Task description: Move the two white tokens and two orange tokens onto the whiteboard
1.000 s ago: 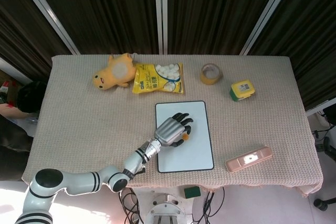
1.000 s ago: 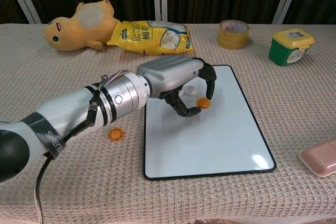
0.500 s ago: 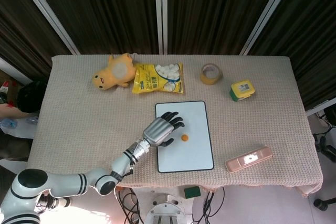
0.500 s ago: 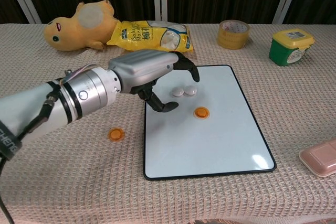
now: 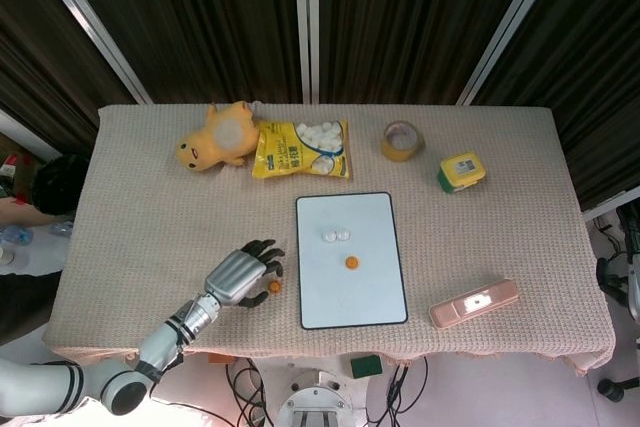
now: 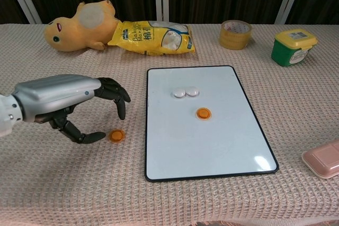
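Three tokens already lie on the whiteboard (image 6: 212,146), and we see a fourth on the cloth beside it. The whiteboard is a glossy white rectangle with a thin black rim and rounded corners, lying flat to the right of our left hand (image 6: 63,101). On its upper half sit two white tokens (image 6: 185,92), small round discs touching side by side, beyond and to the right of the hand. Just below them on the board lies one orange token (image 6: 203,113), a small flat disc with a raised rim.

The second orange token, the loose one (image 6: 117,135), lies on the beige woven tablecloth (image 6: 63,183), between the hand and the whiteboard's left edge, just off the board. Our left hand hovers over the cloth with its dark fingers (image 6: 117,99) apart and curved downward, holding nothing. Its thumb tip reaches very near the loose token but does not touch it. In the head view the same hand (image 5: 240,275) sits just left of that token (image 5: 275,287).

Our right hand shows in neither view.

Far beyond the hand lie a yellow plush toy (image 6: 82,25) and a yellow snack bag (image 6: 151,38). Further right are a roll of tape (image 6: 235,34), a green tub with a yellow lid (image 6: 294,46), and a pink case (image 6: 323,160) at the near right edge.
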Action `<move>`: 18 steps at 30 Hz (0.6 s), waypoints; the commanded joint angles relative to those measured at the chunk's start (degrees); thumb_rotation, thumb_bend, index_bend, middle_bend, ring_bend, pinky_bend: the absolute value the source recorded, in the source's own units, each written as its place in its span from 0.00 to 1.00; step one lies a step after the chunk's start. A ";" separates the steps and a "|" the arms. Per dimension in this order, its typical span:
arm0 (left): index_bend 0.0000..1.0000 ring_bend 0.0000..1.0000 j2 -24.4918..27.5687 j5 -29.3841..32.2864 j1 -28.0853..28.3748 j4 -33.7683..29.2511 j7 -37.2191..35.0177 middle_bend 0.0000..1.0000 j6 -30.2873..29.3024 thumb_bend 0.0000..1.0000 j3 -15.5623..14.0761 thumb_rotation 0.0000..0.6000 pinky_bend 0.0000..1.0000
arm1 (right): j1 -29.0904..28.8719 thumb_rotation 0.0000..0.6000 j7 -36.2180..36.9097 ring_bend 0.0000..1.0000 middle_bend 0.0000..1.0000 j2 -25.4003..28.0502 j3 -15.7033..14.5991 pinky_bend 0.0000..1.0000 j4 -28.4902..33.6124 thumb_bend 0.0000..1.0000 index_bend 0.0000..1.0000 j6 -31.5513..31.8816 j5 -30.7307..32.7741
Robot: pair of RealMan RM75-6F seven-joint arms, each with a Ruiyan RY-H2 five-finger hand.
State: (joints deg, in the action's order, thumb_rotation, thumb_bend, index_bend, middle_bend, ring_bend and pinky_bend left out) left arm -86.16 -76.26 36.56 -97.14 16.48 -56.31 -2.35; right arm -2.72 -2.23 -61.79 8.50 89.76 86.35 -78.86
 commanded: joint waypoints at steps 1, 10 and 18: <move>0.37 0.05 -0.13 -2.65 -1.21 1.66 -2.20 0.17 -0.56 0.32 -1.67 1.00 0.14 | -0.07 1.00 -0.32 0.00 0.00 0.18 -0.03 0.00 0.17 0.48 0.00 -0.13 0.02; 0.37 0.05 -4.13 -5.95 -2.40 8.10 -6.43 0.17 -1.93 0.32 -1.47 1.00 0.14 | -0.19 1.00 -0.51 0.00 0.00 0.27 -0.08 0.00 0.23 0.48 0.00 -0.76 0.65; 0.36 0.05 -5.84 -7.04 -2.86 11.90 -7.36 0.17 -2.13 0.32 -1.12 1.00 0.14 | -0.33 1.00 -0.51 0.00 0.00 0.09 -0.04 0.00 0.00 0.48 0.00 -0.95 0.84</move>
State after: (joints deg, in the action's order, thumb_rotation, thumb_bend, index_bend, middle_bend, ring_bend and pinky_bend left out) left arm -91.97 -83.30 33.73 -85.28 9.15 -58.46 -3.50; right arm -3.05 -2.73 -61.69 8.46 89.75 85.41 -78.02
